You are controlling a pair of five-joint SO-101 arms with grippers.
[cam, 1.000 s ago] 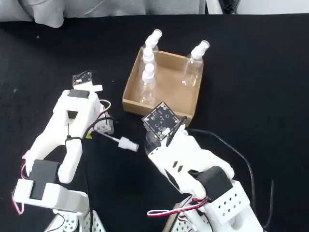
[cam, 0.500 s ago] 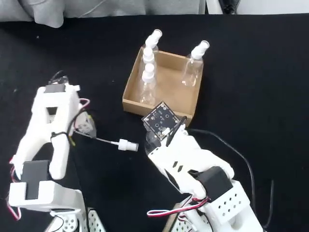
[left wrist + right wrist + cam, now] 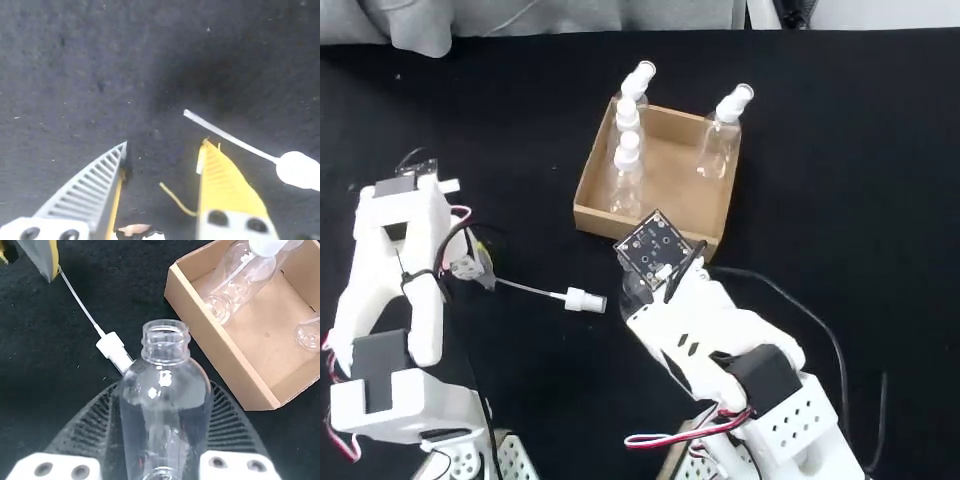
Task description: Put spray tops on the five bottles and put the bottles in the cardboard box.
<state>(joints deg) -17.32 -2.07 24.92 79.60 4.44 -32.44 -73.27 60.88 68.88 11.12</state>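
Left claw [image 3: 164,146]: jaws apart, empty, low over the desk [image 3: 840,150]; the tip of the dip tube [image 3: 225,134] lies just beside one jaw.
Right claw [image 3: 165,412]: clamped on the open bottle [image 3: 162,375], which is upright with a bare neck.
Spray top [image 3: 584,299]: flat on the desk, near the open bottle at its 9 o'clock; the dip tube extends to 9 o'clock.
Cardboard box [image 3: 586,196]: near the right claw, at its 12 o'clock.
Capped bottles [image 3: 624,180]: four in the cardboard box, three along the 9 o'clock wall, one at the 1 o'clock corner.
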